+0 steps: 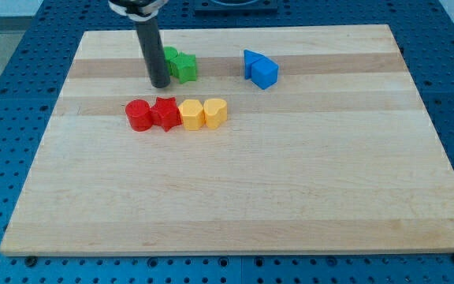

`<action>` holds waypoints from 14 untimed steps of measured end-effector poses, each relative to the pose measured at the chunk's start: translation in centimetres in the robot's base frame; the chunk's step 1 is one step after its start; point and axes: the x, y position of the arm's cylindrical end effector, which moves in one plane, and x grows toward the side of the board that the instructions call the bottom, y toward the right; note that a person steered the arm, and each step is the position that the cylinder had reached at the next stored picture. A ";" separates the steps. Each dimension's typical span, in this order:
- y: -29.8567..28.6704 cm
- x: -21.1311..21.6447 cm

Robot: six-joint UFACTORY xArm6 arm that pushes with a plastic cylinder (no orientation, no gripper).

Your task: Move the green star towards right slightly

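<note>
Green star (pixel 184 67) sits near the top of the wooden board (pixel 290 181), with a blue block (pixel 260 69) off to its right. Below lies a row of two red (pixel 152 114) and two yellow blocks (pixel 204 113). Upright on the star's left, my tip (pixel 160 84) looks placed to push it rightward; the rod has no jaws to open or close.

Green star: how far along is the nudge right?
Done: my tip sits at the green star's left side. In hand: contact looks made or nearly so, can't tell. Left: the short push toward the view's right; open board separates it from the blue blocks.
</note>
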 end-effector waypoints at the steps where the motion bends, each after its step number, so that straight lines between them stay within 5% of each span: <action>1: 1.2 -0.5; 7: 1.5 -7.2; 14: 6.2 -4.3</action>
